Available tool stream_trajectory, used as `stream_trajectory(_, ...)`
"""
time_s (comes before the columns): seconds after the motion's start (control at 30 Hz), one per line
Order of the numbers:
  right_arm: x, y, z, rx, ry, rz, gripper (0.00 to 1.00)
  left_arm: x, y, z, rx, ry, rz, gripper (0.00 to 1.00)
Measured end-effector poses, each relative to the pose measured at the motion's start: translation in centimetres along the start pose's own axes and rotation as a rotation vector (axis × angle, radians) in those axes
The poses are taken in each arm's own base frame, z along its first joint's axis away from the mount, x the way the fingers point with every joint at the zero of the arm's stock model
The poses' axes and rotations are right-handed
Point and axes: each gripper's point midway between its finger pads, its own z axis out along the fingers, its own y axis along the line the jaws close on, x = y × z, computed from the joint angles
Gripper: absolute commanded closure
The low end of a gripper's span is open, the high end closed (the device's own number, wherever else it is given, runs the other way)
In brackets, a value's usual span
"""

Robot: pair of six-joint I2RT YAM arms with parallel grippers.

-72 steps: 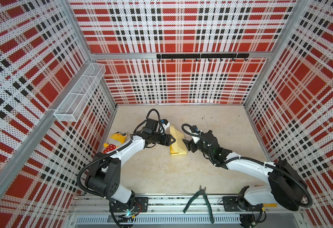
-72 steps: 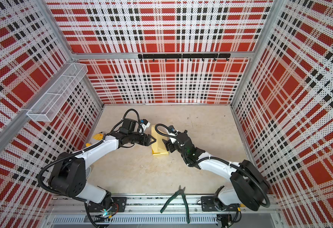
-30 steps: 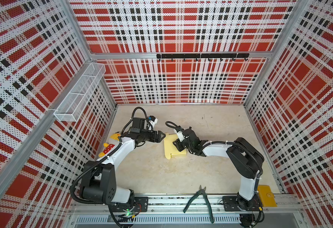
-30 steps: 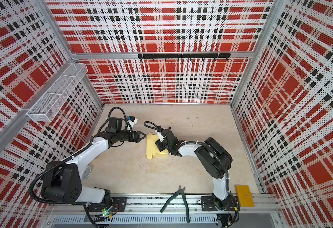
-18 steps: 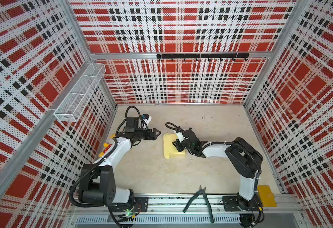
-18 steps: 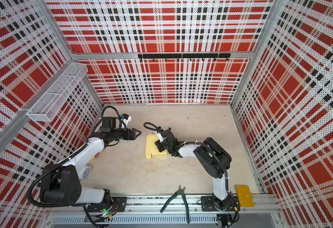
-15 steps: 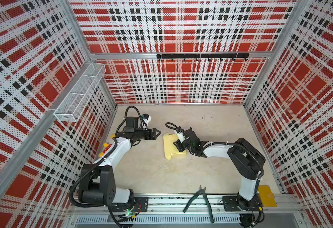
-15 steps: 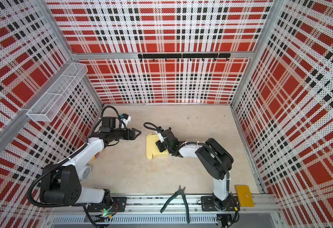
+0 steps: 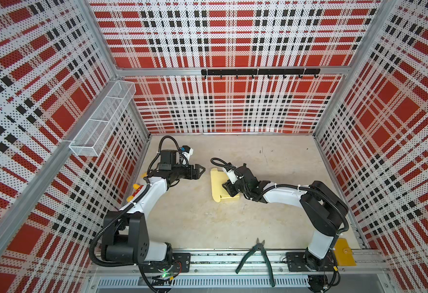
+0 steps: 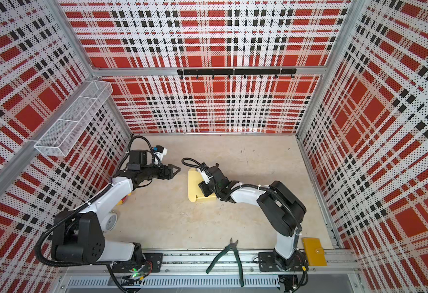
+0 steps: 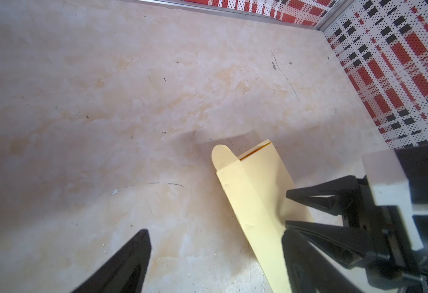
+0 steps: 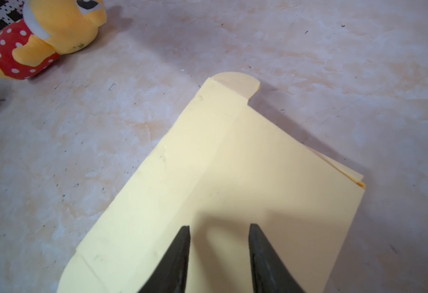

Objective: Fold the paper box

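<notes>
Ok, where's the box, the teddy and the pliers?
paper box [image 9: 216, 185]: in a top view, flat left panel.
plush toy [image 12: 63, 22]: right wrist view, yellow head.
pliers [image 9: 258, 248]: in a top view, the pivot.

Bare table [image 9: 202, 223] beside paper box [image 9: 216, 185]

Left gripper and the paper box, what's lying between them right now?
Nothing: only a bare strip of table separates the left gripper from the paper box, as both top views show.
</notes>
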Motion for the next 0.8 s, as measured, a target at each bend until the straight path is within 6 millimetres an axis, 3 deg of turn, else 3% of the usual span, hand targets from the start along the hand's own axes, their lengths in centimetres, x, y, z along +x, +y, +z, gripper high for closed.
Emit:
stream_trajectory(0.23,1.9,0.2,1.4,-0.001,0.040,-0.009,0.60,-0.1,0.1,-0.1,-0.001,-0.004,0.002,0.17)
stream_trajectory(0.4,2.2,0.2,1.6,-0.003,0.024,-0.043,0.62,-0.1,0.1,-0.1,0.001,0.003,0.022,0.20)
stream_trajectory(0.67,4.2,2.1,-0.1,-0.136,0.071,-0.245,0.56,-2.1,-1.7,0.5,0.031,0.009,0.124,0.21)
stream_trajectory(0.8,5.0,3.9,-0.7,-0.248,0.120,-0.335,0.56,-1.0,-3.1,2.4,0.077,0.072,0.163,0.21)
